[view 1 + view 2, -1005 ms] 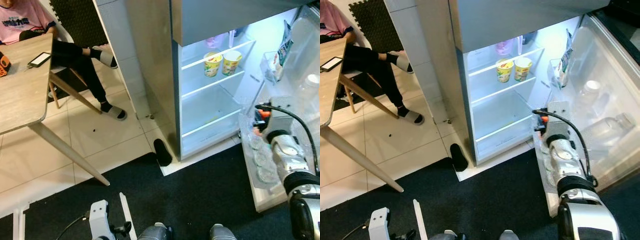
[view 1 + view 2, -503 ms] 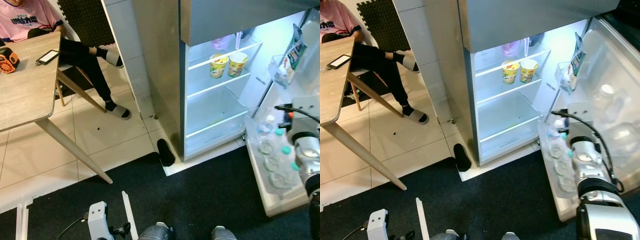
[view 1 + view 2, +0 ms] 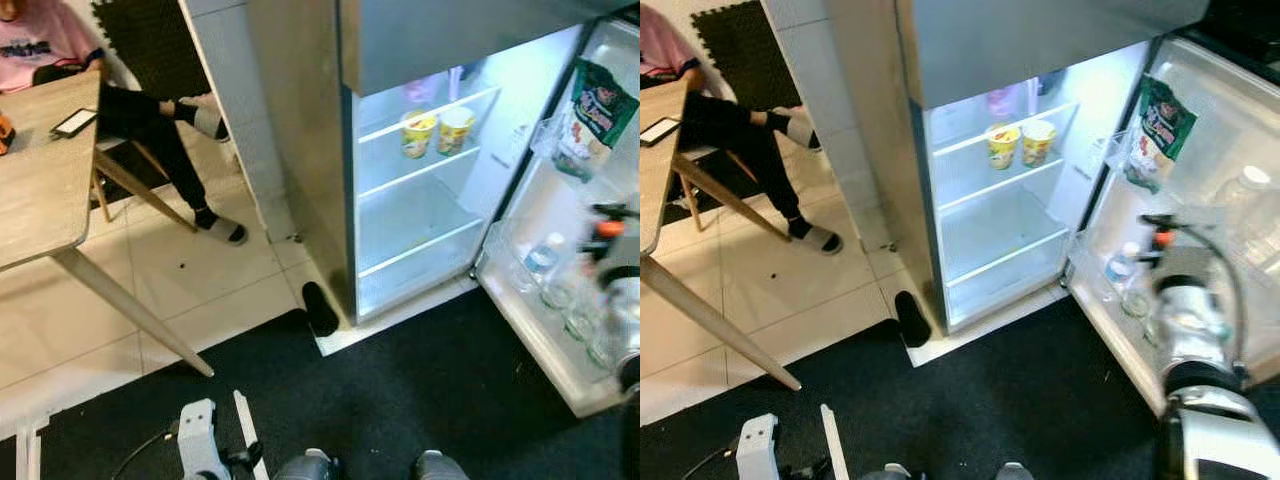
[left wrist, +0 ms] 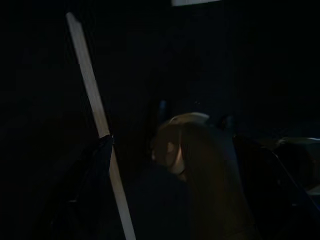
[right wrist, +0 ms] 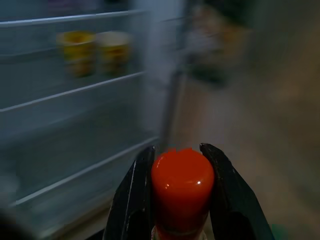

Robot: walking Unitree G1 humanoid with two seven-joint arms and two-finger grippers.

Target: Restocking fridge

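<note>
The fridge point(image 3: 300, 150) stands open and lit, with two yellow cups point(image 3: 437, 130) on an upper shelf. Its door point(image 3: 1230, 150) swings out to the right and carries a green snack bag point(image 3: 1160, 120) and several clear bottles point(image 3: 560, 290) in the lower bin. My right gripper point(image 5: 177, 150) is shut on a bottle with a red-orange cap point(image 5: 182, 185), raised before the door bin; the cap point(image 3: 608, 228) shows at the right edge of the left eye view. My left arm point(image 3: 200, 440) hangs idle low down.
A person point(image 3: 150, 110) sits at the wooden table point(image 3: 40, 170) on the left, legs stretched toward the fridge. A black slipper point(image 3: 320, 308) lies on the tiles by the fridge's foot. I stand on a dark mat point(image 3: 400, 400), with a white slat point(image 3: 245, 430) beside my left arm.
The head view has shifted only slightly, and my moving right arm is blurred. My right arm with the bottle now sits further right, level with the door bin, and more of the door's inside shows.
</note>
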